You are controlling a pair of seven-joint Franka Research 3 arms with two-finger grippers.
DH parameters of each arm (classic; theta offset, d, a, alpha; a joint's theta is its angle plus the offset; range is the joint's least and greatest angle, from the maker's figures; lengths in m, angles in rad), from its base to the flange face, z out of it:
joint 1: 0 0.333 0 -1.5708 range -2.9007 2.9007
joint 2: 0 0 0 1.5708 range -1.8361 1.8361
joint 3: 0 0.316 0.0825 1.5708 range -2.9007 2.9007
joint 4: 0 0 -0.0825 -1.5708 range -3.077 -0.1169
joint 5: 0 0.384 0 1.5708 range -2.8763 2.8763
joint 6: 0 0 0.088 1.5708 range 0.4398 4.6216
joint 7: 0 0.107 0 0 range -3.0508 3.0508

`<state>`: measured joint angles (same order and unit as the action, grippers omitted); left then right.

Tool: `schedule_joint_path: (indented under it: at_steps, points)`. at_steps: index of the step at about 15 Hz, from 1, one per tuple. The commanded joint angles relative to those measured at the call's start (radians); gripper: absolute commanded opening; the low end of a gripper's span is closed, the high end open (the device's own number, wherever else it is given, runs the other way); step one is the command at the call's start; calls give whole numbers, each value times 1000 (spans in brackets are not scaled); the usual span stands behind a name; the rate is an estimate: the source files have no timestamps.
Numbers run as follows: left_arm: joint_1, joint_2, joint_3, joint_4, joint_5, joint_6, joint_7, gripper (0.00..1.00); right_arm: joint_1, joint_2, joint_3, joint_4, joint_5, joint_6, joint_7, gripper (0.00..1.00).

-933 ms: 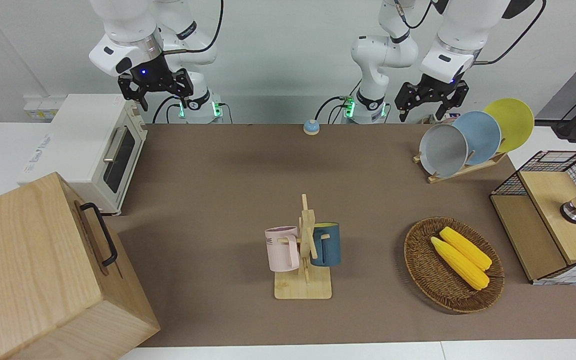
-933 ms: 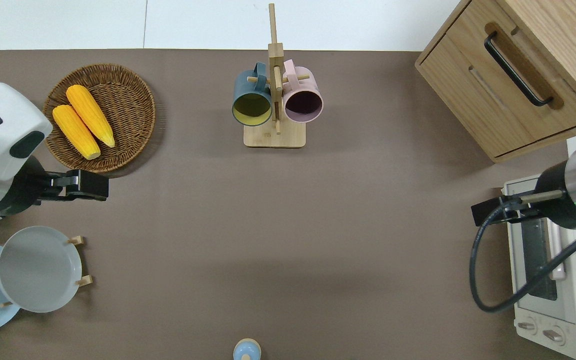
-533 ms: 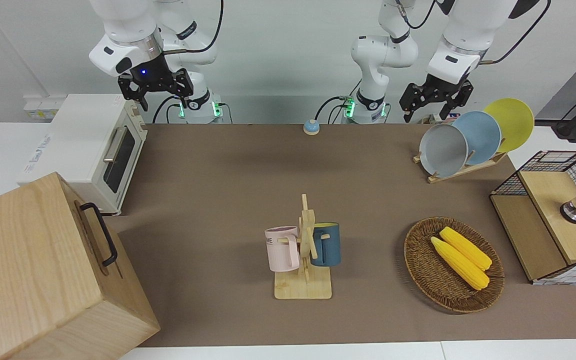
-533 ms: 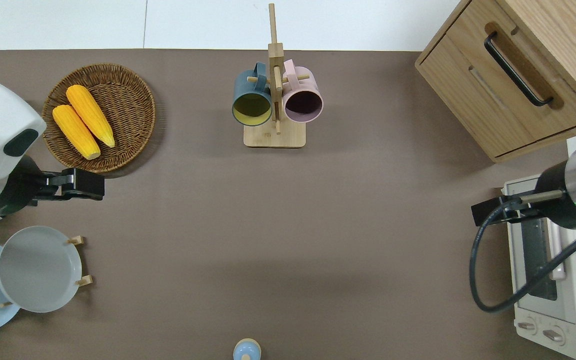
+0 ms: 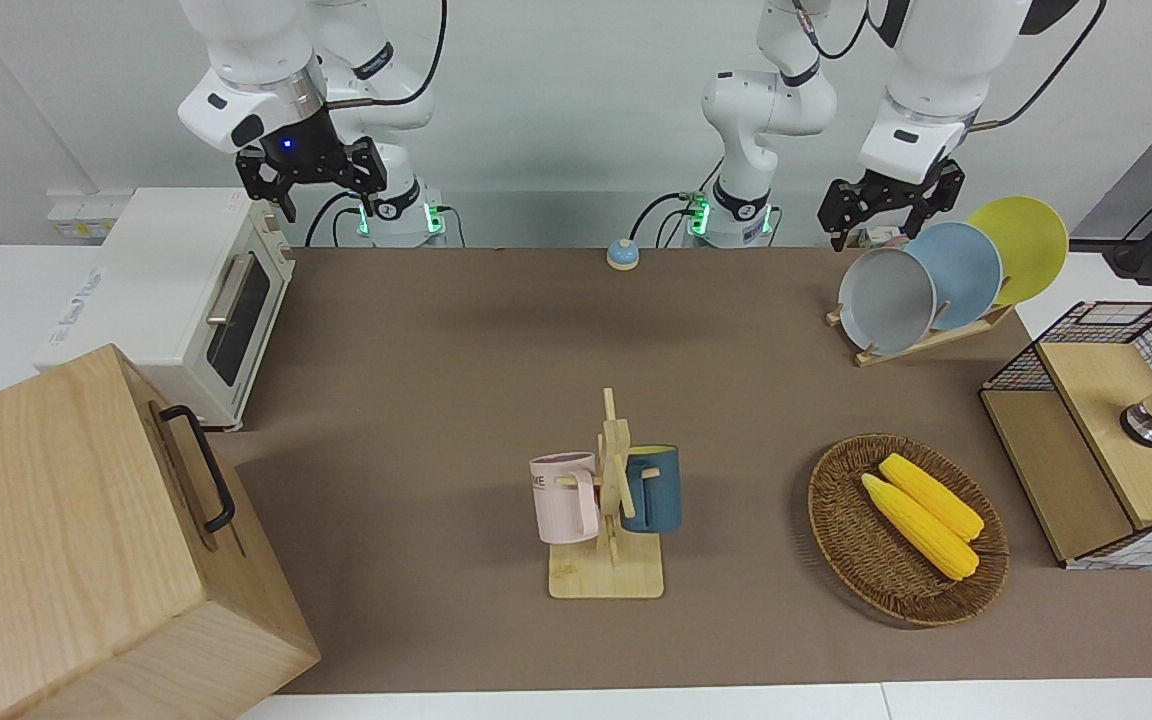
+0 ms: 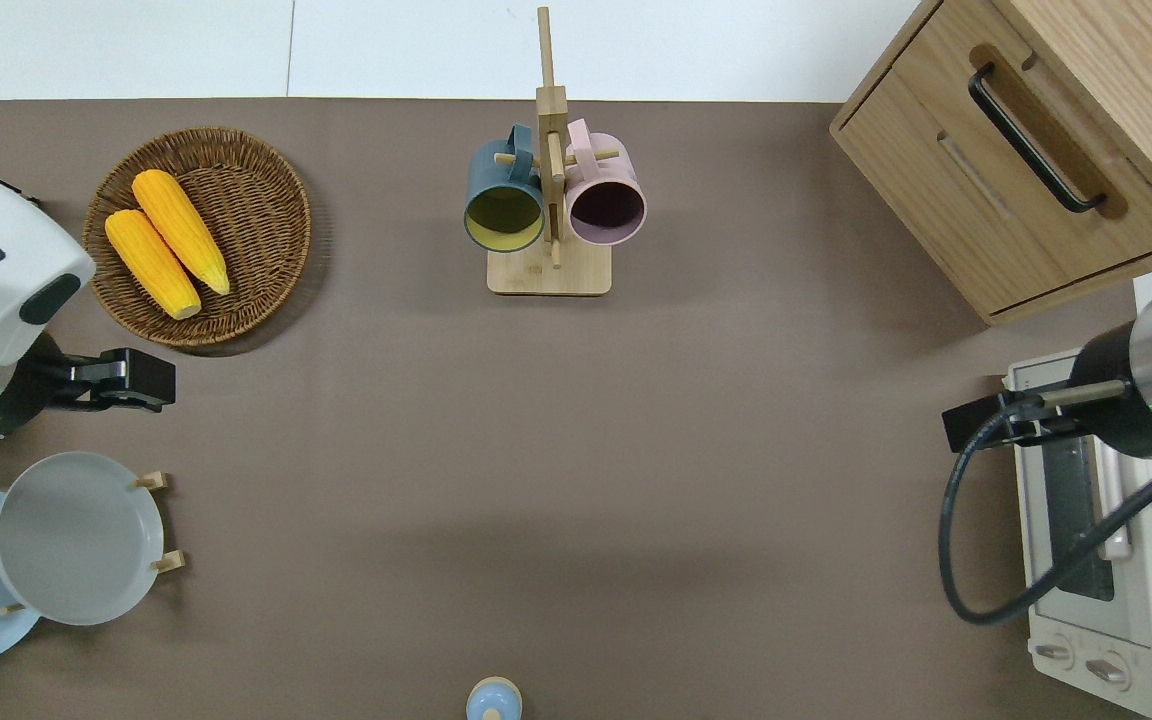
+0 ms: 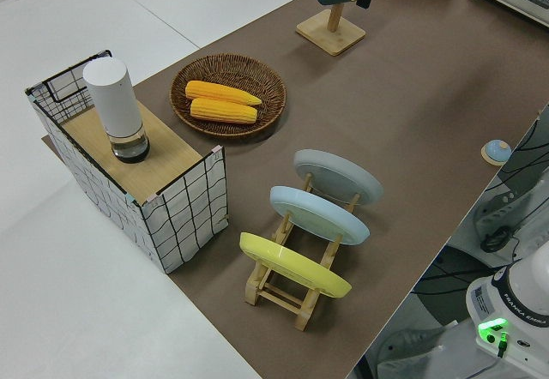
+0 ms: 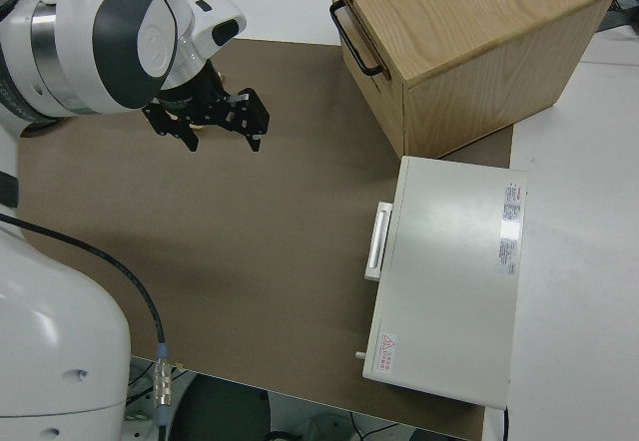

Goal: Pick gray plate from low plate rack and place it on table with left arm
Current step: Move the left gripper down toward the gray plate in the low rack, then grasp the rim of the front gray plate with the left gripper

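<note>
The table (image 5: 456, 330) is a broad top under a brown mat, white edges showing round it, with a pale wall at the robots' backs; on it stand a white toaster oven (image 5: 186, 300) and a wooden cabinet (image 5: 86, 540) toward the right arm's end, a mug stand (image 5: 608, 520) with a pink and a blue mug near the middle, a wicker basket (image 5: 841, 540) holding two corn cobs (image 5: 921, 520), and a wire-sided box (image 5: 1101, 440) toward the left arm's end.

The low plate rack (image 7: 296, 289) sits at the left arm's end, close to the robots; the gray plate (image 6: 76, 538) leans in its end slot, the one toward the middle of the table, with a light blue plate (image 5: 961, 275) and a yellow plate (image 5: 1021, 245) in the slots after it.

In the overhead view the left gripper (image 6: 131, 378) is in the air over bare mat, between the basket and the rack, and the gray plate lies at about six o'clock from it, apart and untouched; in the front view the left gripper (image 5: 894, 210) hangs with its fingers spread and nothing between them. The right arm is parked, its gripper (image 5: 311, 180) likewise spread and empty.

The overhead view cuts off most of the light blue plate and all of the yellow one; the left side view shows only a scrap of the gripper at its top edge.
</note>
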<state>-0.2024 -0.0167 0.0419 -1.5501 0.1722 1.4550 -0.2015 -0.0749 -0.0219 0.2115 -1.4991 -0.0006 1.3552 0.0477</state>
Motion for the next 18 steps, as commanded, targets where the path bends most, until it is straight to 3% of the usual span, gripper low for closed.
schedule_joint_path:
  at_steps: [1,8,12,18]
  points:
    - [-8,-69,1,-145,165,11,11,998,-26,-4,20,7,4,-14,7,987]
    - [-5,-80,9,-330,372,40,10,998,-26,-4,20,7,4,-14,7,990]
    - [-8,-77,99,-401,375,61,10,995,-26,-4,20,7,4,-14,7,990]
    - [-3,-39,193,-496,375,189,8,995,-26,-4,20,7,2,-14,7,990]
